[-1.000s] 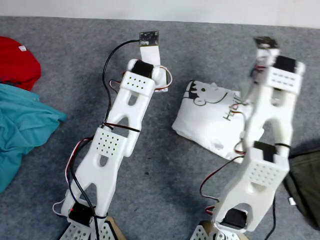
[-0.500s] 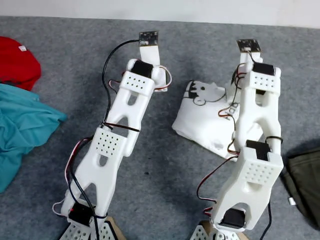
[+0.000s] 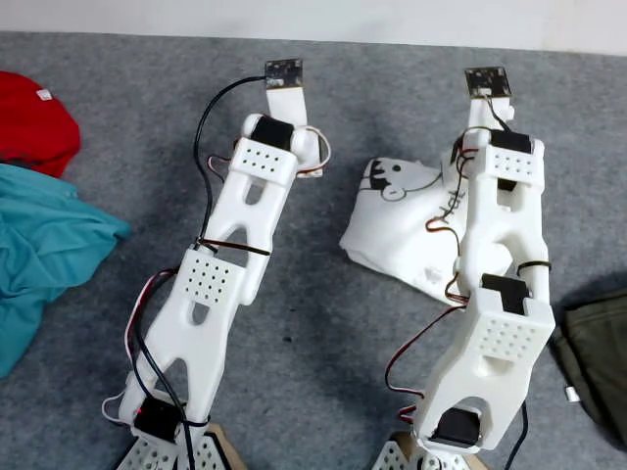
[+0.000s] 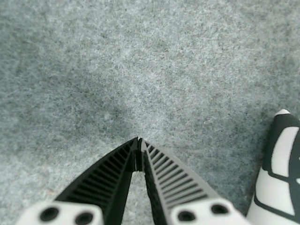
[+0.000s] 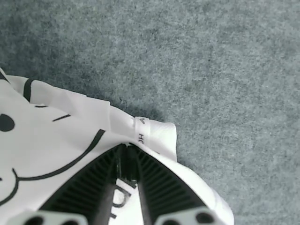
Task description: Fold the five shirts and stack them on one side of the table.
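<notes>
A white shirt [image 3: 402,230] with a black cartoon print lies loosely folded on the grey carpet between the two arms. My right gripper [image 5: 126,149] is shut, its tips resting on the white shirt [image 5: 56,122] close to a corner that carries a small label. My left gripper [image 4: 139,140] is shut with nothing in it over bare carpet, and the edge of the white shirt [image 4: 281,173] lies off to one side. A red shirt [image 3: 29,117] and a teal shirt [image 3: 39,255] lie crumpled at the table's left. A dark olive shirt [image 3: 598,357] sits at the right edge.
Grey carpet [image 3: 323,333] covers the table. A pale strip [image 3: 313,20] runs along the far edge. The two white arms stretch from the near edge toward the far side, the right one lying over part of the white shirt.
The right arm has swung left and now lies over the white shirt's right part. The left arm has barely shifted.
</notes>
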Robot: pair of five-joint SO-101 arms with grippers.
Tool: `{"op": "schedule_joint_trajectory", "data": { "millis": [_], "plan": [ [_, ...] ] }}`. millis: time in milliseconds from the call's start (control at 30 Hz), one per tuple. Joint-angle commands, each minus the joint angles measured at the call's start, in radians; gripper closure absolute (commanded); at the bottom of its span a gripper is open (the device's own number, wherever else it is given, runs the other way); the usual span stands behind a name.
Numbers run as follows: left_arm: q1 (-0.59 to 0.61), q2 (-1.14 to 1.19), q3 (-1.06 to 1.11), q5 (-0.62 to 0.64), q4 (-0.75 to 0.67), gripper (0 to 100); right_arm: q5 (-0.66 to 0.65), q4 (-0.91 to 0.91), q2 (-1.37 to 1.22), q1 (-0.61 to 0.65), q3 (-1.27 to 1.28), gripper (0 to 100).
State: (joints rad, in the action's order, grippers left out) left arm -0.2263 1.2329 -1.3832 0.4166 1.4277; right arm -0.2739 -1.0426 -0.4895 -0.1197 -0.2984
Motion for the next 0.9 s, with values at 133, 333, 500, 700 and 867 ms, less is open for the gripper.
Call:
{"op": "schedule_joint_trajectory", "data": {
  "millis": [133,333,500,700,867],
  "plan": [
    [0.004,-0.015,-0.028,0.003,-0.015,99,0.006,-0.251,0.122,-0.002,-0.137,98.1],
    [0.004,-0.015,-0.028,0.003,-0.015,99,-0.064,-0.458,0.245,-0.008,-0.183,76.8],
    [0.004,-0.015,-0.028,0.003,-0.014,99,-0.087,-0.484,0.369,-0.070,-0.021,72.0],
    [0.004,-0.015,-0.028,0.003,-0.012,99,-0.083,-0.298,0.556,-0.133,0.354,71.9],
    [0.004,-0.015,-0.028,0.003,-0.012,99,-0.031,-0.051,0.694,-0.133,0.690,71.7]
  ]
}}
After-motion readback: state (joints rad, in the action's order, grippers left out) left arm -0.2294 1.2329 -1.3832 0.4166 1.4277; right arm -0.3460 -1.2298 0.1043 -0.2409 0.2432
